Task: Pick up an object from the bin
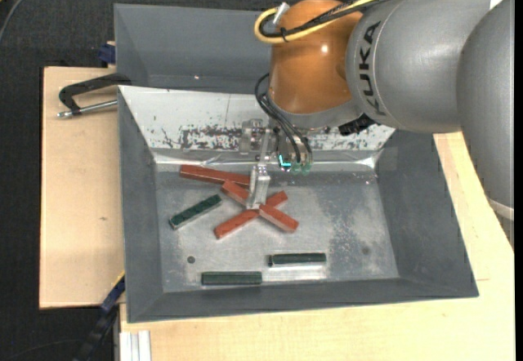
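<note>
My gripper (pixel 258 196) hangs below the orange wrist cover, its metal fingers pointing down into a small heap of red bars in the middle of the bin. Two red bars (pixel 252 216) lie crossed right under the fingertips, one running down-left, the other (pixel 276 217) down-right. Another long red bar (pixel 208 176) lies to the upper left of the fingers. A dark green bar (pixel 195 211) rests to the left of the heap. Whether anything sits between the fingers is hidden.
Two more dark green bars lie near the bin's front wall, one (pixel 297 259) right of centre and one (pixel 231 278) further left. The arm and its orange cover hang over the bin's back right.
</note>
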